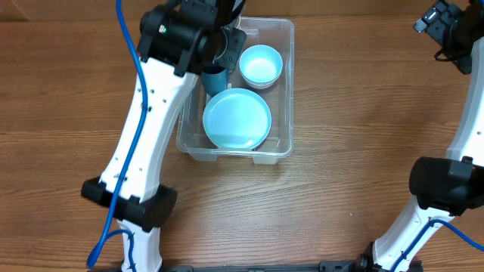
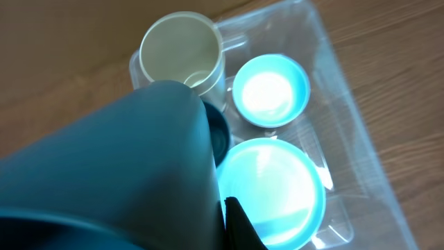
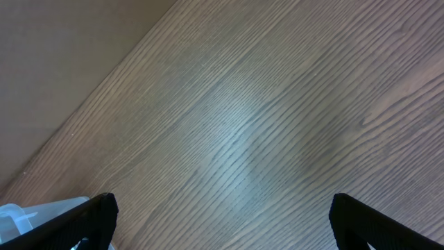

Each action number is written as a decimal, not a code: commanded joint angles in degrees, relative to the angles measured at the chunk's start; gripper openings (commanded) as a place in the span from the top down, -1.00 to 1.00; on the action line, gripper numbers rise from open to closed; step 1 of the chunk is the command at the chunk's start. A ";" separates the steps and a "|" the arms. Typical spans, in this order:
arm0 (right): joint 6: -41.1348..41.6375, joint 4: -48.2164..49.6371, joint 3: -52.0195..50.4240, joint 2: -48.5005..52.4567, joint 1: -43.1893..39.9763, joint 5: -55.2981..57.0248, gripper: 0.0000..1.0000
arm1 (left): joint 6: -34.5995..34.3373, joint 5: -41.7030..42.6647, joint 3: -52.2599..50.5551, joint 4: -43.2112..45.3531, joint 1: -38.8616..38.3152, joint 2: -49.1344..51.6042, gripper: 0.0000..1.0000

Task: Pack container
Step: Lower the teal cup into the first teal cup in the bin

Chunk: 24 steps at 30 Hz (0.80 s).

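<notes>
The clear container (image 1: pixel 288 91) stands at the back middle of the table. In it lie a large light blue bowl (image 1: pixel 237 119), a small light blue bowl (image 1: pixel 261 64) and a cream cup (image 2: pixel 182 52). My left gripper (image 1: pixel 221 53) is over the container's back left part, shut on a dark teal cup (image 1: pixel 214 78). In the left wrist view that cup (image 2: pixel 104 173) fills the foreground, with one black finger (image 2: pixel 234 217) against its side, above the large bowl (image 2: pixel 274 191) and the small bowl (image 2: pixel 270 90). My right gripper (image 3: pixel 232 219) is open and empty over bare wood at the far right (image 1: pixel 446 23).
A dark rounded shape (image 2: pixel 218 135) shows just past the held cup, between the cream cup and the large bowl; I cannot tell what it is. A corner of the container (image 3: pixel 28 212) shows at the right wrist view's lower left. The table is brown wood (image 1: pixel 363 151).
</notes>
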 commanded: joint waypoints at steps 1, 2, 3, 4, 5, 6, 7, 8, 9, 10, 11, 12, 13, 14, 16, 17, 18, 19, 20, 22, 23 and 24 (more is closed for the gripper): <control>0.20 0.26 1.05 -1.31 -0.02 0.57 -1.00 | -1.66 0.57 0.02 -1.20 0.96 3.02 0.92; 0.20 0.26 1.05 -1.31 -0.02 0.57 -1.00 | -1.66 0.55 0.00 -1.51 0.96 3.41 0.92; 0.20 0.26 1.05 -1.31 -0.02 0.57 -1.00 | -1.66 0.55 0.00 -1.75 0.96 3.63 0.92; 0.20 0.26 1.05 -1.31 -0.02 0.57 -1.00 | -1.64 0.74 0.00 -1.86 0.96 3.87 0.92; 0.20 0.26 1.05 -1.31 -0.02 0.57 -1.00 | -1.66 0.79 0.00 -1.95 0.96 3.93 0.92; 0.20 0.26 1.05 -1.31 -0.02 0.57 -1.00 | -1.64 0.96 0.00 -2.03 0.96 3.93 0.92; 0.20 0.26 1.05 -1.31 -0.02 0.57 -1.00 | -1.53 1.60 -0.02 -2.03 0.96 3.93 0.92; 0.20 0.26 1.05 -1.31 -0.02 0.57 -1.00 | -1.44 2.64 -0.02 -1.97 0.96 3.93 0.92; 0.20 0.26 1.05 -1.31 -0.02 0.57 -1.00 | -1.42 3.15 -0.02 -1.97 0.96 3.93 0.92; 0.20 0.26 1.05 -1.31 -0.02 0.57 -1.00 | -1.44 3.32 -0.02 -1.97 0.96 3.93 0.92; 0.20 0.26 1.05 -1.31 -0.02 0.57 -1.00 | -1.44 3.32 -0.02 -1.97 0.96 3.93 0.92; 0.20 0.26 1.05 -1.31 -0.02 0.57 -1.00 | -1.44 3.32 -0.02 -1.95 0.96 3.93 0.92; 0.20 0.26 1.05 -1.31 -0.02 0.57 -1.00 | -1.44 3.34 -0.02 -1.97 0.96 3.93 0.92; 0.20 0.26 1.05 -1.31 -0.02 0.57 -1.00 | -1.46 3.37 -0.02 -2.01 0.96 3.93 0.92; 0.20 0.26 1.05 -1.31 -0.02 0.57 -1.00 | -1.46 4.90 -0.02 -2.21 0.96 3.93 0.92; 0.20 0.26 1.05 -1.31 -0.02 0.57 -1.00 | -1.49 5.99 -0.02 -2.25 0.96 3.93 0.92; 0.20 0.26 1.05 -1.31 -0.02 0.57 -1.00 | -1.49 6.54 -0.02 -2.23 0.96 3.93 0.92; 0.20 0.26 1.05 -1.31 -0.02 0.57 -1.00 | -1.49 6.71 -0.02 -2.14 0.96 3.93 0.92; 0.20 0.26 1.05 -1.31 -0.02 0.57 -1.00 | -1.49 6.71 -0.02 -1.99 0.96 3.93 0.91; 0.20 0.26 1.05 -1.31 -0.02 0.57 -1.00 | -1.49 6.67 -0.04 -1.14 0.98 3.96 0.85; 0.20 0.26 1.05 -1.31 -0.02 0.57 -1.00 | -1.49 6.58 -0.04 -0.83 1.03 3.96 0.73; 0.20 0.26 1.05 -1.31 -0.02 0.57 -1.00 | -1.49 6.43 -0.04 -0.68 1.03 3.96 0.58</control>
